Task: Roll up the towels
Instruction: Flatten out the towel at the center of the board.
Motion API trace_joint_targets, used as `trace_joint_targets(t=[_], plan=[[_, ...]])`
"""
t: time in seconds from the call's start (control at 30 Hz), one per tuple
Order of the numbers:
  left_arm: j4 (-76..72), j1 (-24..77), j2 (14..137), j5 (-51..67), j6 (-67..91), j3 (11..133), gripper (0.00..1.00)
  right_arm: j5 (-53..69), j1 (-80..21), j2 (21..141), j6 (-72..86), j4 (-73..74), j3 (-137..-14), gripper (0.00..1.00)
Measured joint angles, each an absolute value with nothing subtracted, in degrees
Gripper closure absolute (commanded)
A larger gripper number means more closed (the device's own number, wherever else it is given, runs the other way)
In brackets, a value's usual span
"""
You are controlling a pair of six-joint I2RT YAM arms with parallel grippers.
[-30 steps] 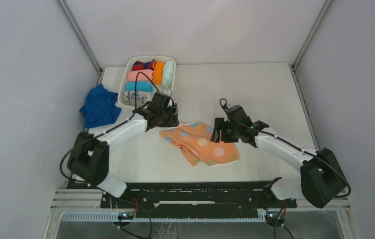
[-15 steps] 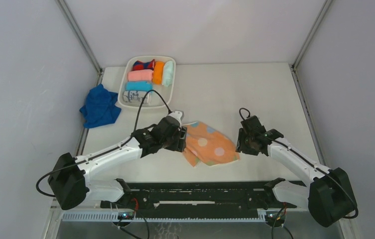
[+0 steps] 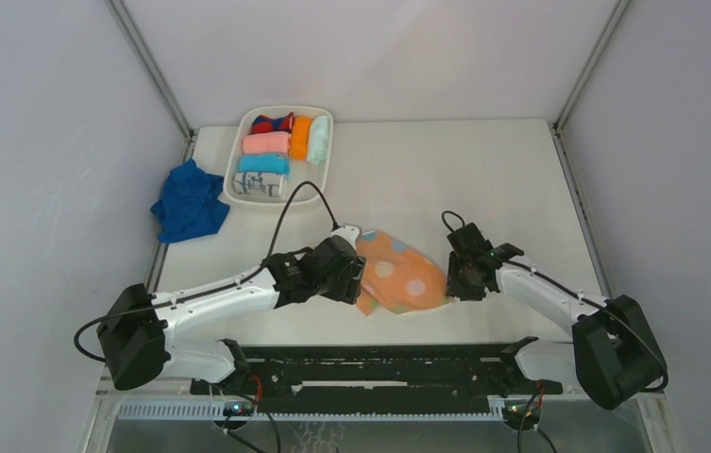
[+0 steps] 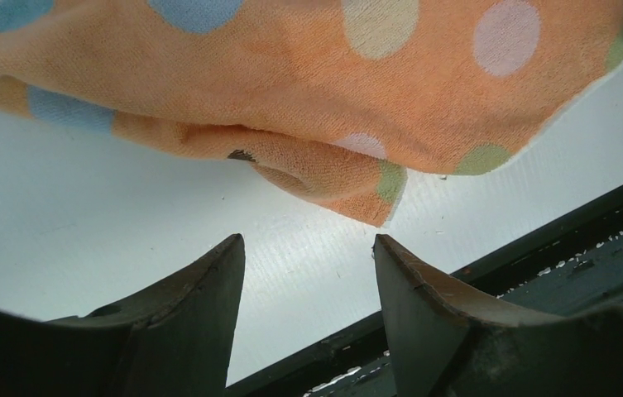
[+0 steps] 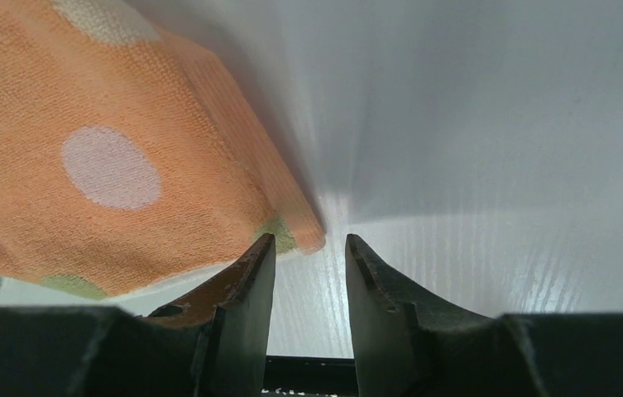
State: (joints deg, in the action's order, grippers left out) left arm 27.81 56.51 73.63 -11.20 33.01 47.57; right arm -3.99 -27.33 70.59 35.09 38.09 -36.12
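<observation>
The peach-orange towel [image 3: 398, 276] with pale spots lies folded on the white table between my two grippers. The left gripper [image 3: 356, 274] is at its left edge. In the left wrist view that gripper [image 4: 308, 240] is open, with the towel's [image 4: 291, 83] folded corner just ahead of the fingertips and only bare table between them. The right gripper [image 3: 452, 278] is at the towel's right corner. In the right wrist view its jaws [image 5: 309, 238] stand narrowly open, with the towel's [image 5: 101, 165] corner at their mouth. The royal-blue towel [image 3: 186, 201] lies crumpled at the far left.
A white tray [image 3: 285, 109] at the back left holds several rolled cloths. A black rail [image 3: 361, 363] runs along the near table edge, close behind both grippers. Grey walls enclose the table on three sides.
Both grippers moved toward the near edge. The left came from beside the tray to the towel's left edge. The spotted towel lies as before, and the right jaws have narrowed.
</observation>
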Motion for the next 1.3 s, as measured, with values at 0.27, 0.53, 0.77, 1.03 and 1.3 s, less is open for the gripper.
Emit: trace_joint_targets(t=[0.27,0.53,0.77,1.03,1.3], plan=[[28.21,56.99,74.17,-12.38,33.04,47.57,0.36,-4.03,-28.34,73.56,35.09,37.67,-36.12,0.63],[28.47,57.71,75.5,-13.39,32.88,47.57,0.34,-4.01,-28.67,76.86,34.83,36.62,-37.52,0.83],[28.45,60.49,79.18,-13.43,32.93,47.79,0.28,-3.53,-28.97,77.45,34.72,35.31,-37.98,1.0],[29.19,64.01,86.06,-14.0,32.93,51.7,0.24,-3.66,-28.97,71.64,35.07,36.62,-43.0,1.0],[29.63,64.6,92.38,-15.55,32.95,56.8,0.24,-3.53,-28.86,67.83,36.05,35.68,-45.6,1.0]])
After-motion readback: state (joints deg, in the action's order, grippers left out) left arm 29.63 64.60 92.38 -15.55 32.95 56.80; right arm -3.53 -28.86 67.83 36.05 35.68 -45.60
